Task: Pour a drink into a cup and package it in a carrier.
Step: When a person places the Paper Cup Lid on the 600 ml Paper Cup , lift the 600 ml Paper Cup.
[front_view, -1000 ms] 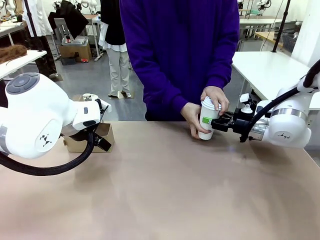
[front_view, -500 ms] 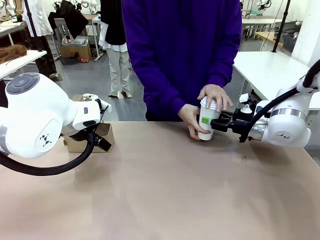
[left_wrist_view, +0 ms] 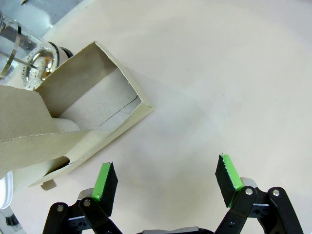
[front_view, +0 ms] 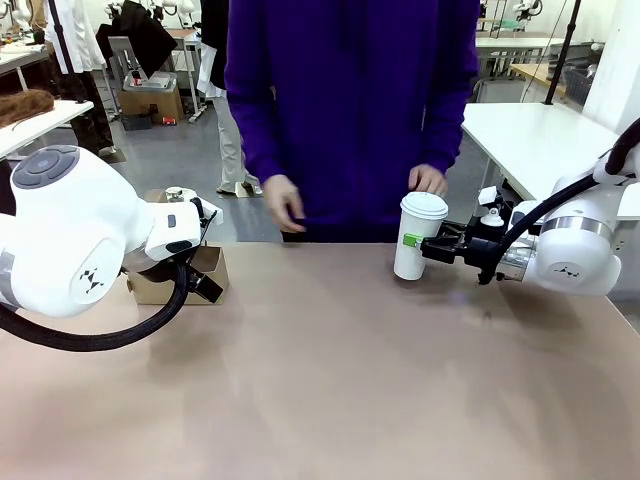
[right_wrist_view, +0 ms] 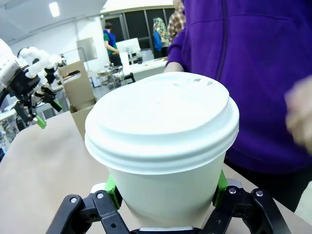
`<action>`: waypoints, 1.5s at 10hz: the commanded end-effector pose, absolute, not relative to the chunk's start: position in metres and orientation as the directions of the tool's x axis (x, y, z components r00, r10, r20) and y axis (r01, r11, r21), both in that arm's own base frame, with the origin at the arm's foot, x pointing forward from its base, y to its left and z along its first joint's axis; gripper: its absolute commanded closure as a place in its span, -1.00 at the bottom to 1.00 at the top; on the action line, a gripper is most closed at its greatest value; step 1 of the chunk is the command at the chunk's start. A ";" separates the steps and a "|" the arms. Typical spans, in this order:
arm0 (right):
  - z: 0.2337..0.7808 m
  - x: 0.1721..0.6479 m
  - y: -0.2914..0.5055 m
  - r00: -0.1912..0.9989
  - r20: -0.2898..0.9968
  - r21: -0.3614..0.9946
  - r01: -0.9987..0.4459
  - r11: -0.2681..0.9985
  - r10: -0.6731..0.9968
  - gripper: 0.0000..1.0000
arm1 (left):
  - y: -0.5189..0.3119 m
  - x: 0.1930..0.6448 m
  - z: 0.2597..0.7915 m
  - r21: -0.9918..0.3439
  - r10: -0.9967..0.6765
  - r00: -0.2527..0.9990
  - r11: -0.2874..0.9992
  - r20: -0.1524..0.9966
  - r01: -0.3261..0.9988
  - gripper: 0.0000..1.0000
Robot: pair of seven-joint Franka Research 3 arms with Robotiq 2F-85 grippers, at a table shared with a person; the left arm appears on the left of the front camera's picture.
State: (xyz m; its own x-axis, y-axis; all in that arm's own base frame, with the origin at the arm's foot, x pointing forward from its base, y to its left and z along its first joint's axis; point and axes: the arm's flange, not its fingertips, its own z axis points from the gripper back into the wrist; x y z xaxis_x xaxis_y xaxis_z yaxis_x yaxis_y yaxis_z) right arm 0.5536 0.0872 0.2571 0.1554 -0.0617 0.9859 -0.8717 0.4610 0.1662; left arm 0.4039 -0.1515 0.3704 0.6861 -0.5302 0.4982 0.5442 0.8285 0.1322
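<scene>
Person's hands (front_view: 283, 205) have left the cup (front_view: 422, 212) — right gripper (front_view: 418, 244) clamps it.

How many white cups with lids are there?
1. The cup stands at the far side of the table, in front of the person, gripped by the right gripper. More could be hidden behind the left arm or the carrier.

At the far edge of your table (front_view: 320, 380), right of centre, the cup (front_view: 421, 225) stands between the right gripper's (front_view: 418, 246) fingers, with a person's hand (front_view: 428, 180) just behind it. At far left sits the carrier (front_view: 185, 275), with a jar (left_wrist_view: 29, 58) behind it and the left gripper (left_wrist_view: 165, 180) just beside it.
</scene>
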 end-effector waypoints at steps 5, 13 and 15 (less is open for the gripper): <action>0.264 0.555 0.090 0.144 0.987 0.161 -0.872 0.463 -0.073 -0.60 | -0.151 0.404 0.371 0.131 -0.529 0.686 0.829 0.499 0.544 -1.00; 0.257 0.554 0.087 0.155 0.986 0.166 -0.872 0.461 -0.062 -0.61 | -0.151 0.404 0.371 0.131 -0.529 0.686 0.829 0.499 0.544 -1.00; 0.314 0.551 0.063 0.141 0.990 0.139 -0.892 0.430 -0.027 -0.61 | -0.151 0.404 0.371 0.131 -0.529 0.686 0.829 0.499 0.544 -1.00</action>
